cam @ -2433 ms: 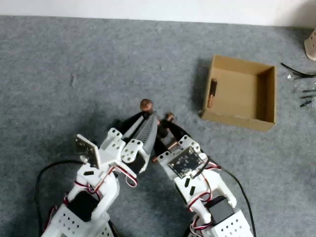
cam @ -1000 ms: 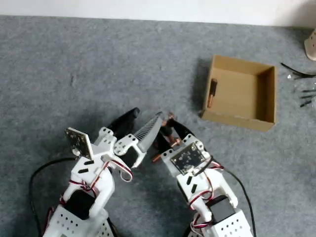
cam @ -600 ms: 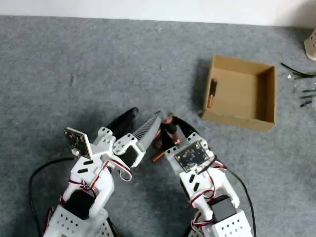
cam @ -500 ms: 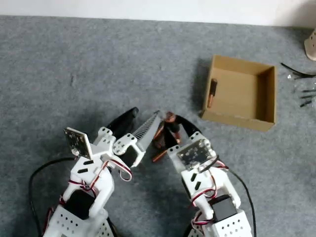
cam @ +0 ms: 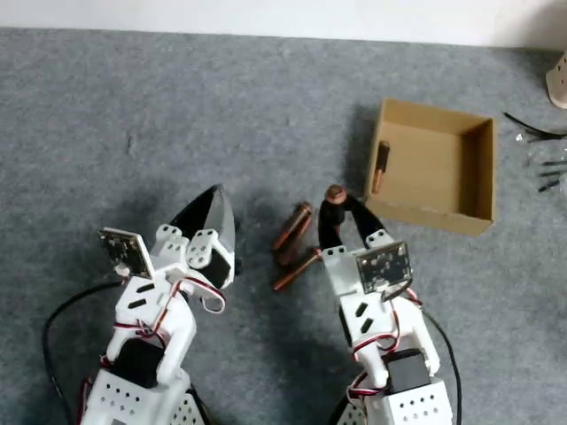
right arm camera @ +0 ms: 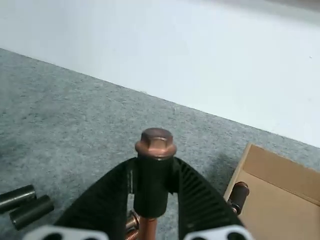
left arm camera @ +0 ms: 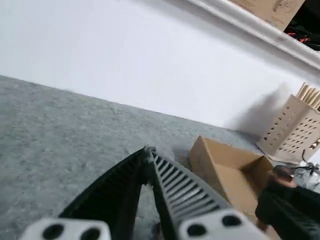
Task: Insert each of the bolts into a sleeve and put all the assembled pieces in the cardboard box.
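My right gripper [cam: 335,207] [right arm camera: 154,170] is shut on a dark sleeve [right arm camera: 152,186] held upright, with a copper bolt [right arm camera: 156,142] through it; its head [cam: 334,193] sticks out on top. It hangs just left of the cardboard box [cam: 473,168] [right arm camera: 285,186]. One assembled piece [cam: 381,166] [right arm camera: 239,195] lies inside the box by its left wall. Two loose sleeves [cam: 292,230] [right arm camera: 22,202] and two loose bolts [cam: 297,270] lie on the carpet between the arms. My left gripper [cam: 215,197] [left arm camera: 148,153] is shut and holds nothing, left of those loose parts.
Grey carpet covers the table. Small dark tools [cam: 542,159] lie right of the box, and a perforated cream holder [left arm camera: 295,130] stands near the wall behind it. A white wall closes the far side.
The left gripper has shut and pulled back to the left. The right gripper has swung right toward the box with the bolt and sleeve, leaving the loose parts uncovered on the carpet.
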### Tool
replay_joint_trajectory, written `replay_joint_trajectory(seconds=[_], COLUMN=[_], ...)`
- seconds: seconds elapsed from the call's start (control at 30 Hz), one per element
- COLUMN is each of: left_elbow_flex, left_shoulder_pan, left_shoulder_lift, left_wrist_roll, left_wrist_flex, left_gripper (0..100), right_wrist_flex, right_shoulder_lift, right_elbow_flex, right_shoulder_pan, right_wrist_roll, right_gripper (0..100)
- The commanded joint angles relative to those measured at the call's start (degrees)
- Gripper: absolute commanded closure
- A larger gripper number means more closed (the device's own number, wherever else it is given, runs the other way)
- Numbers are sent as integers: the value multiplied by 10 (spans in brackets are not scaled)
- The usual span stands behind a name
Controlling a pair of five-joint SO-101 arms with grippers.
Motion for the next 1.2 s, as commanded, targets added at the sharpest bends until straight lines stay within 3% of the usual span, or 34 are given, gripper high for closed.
replay_joint_trajectory(seconds=[0.0, 0.13, 0.2, 0.27, 0.5, 0.6, 0.87, 1.0, 1.17], left_elbow_flex=[-18, -76, -83, -74, -37, -33, -36, -33, -17], left_shoulder_pan=[0, -4, -4, -5, -53, -70, -144, -143, -143], left_shoulder_lift=[-9, -7, -7, -7, -7, -7, -7, -7, -8], left_wrist_roll=[-84, -208, -280, -304, -307, -307, -266, -267, -267], left_wrist_flex=[73, 208, 235, 236, 237, 255, 284, 282, 250], left_gripper=[993, 993, 993, 993, 993, 993, 993, 993, 993], right_wrist_flex=[-9, -9, -9, -9, -7, -9, -10, -10, -10], right_shoulder_lift=[-12, -12, -12, -12, -1, 67, 437, 616, 798], right_elbow_flex=[73, 73, 71, 52, 7, -34, -273, -406, -556], right_shoulder_pan=[26, 55, 58, 59, 71, 85, 94, 95, 136], right_wrist_roll=[-7, -7, -7, -7, -8, -8, -11, -13, -103], right_gripper=[994, 994, 994, 994, 994, 994, 994, 994, 994])
